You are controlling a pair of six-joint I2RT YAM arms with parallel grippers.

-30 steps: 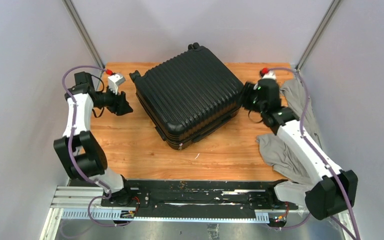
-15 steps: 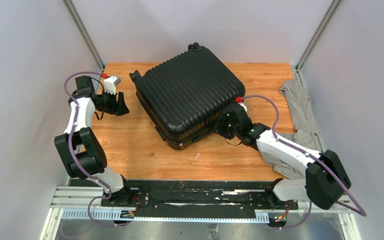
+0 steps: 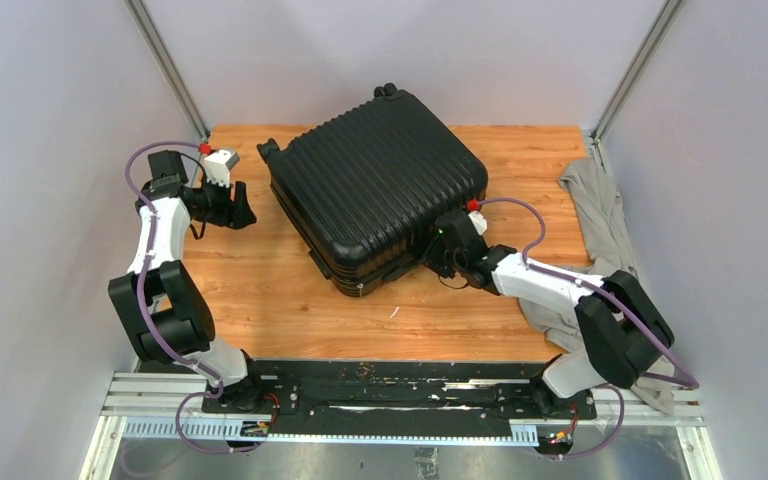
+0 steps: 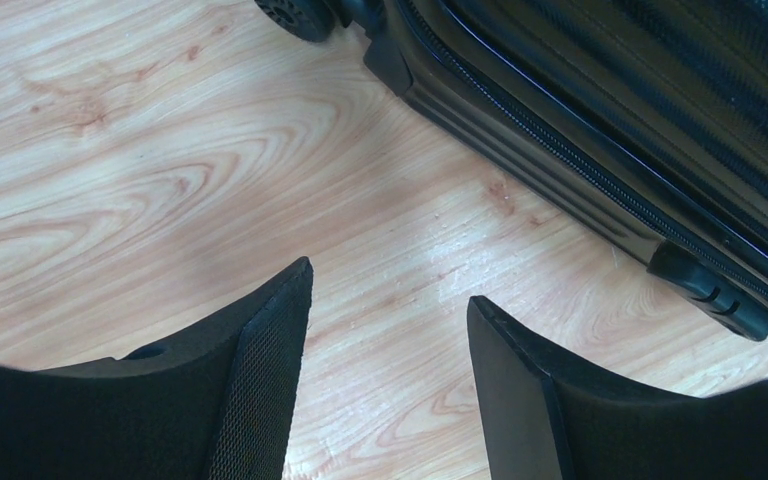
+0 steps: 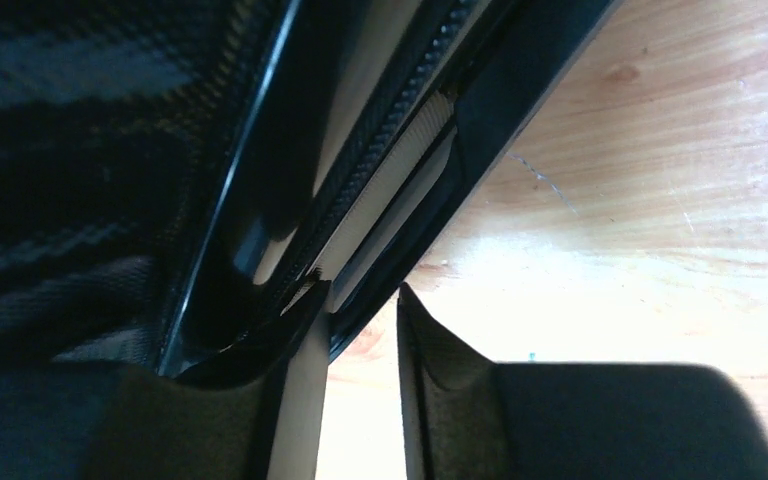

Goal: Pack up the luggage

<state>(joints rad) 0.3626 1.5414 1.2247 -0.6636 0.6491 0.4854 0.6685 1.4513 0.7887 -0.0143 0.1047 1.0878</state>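
Note:
The luggage is a black ribbed hard-shell suitcase lying flat and closed, turned at an angle on the wooden table. My left gripper is open and empty, left of the suitcase and apart from it. In the left wrist view the gripper hovers over bare wood, with the suitcase's side and a wheel beyond. My right gripper is low at the suitcase's near right edge. In the right wrist view the gripper is narrowly open, its tips at the zipper seam between the shells.
A grey cloth lies along the table's right edge, running under my right arm. Grey walls and metal posts close in the back and sides. The black base rail runs along the near edge.
My right arm has swung from the suitcase's far right side down to its near right edge and lowered to the seam. My left gripper has drawn slightly back to the left.

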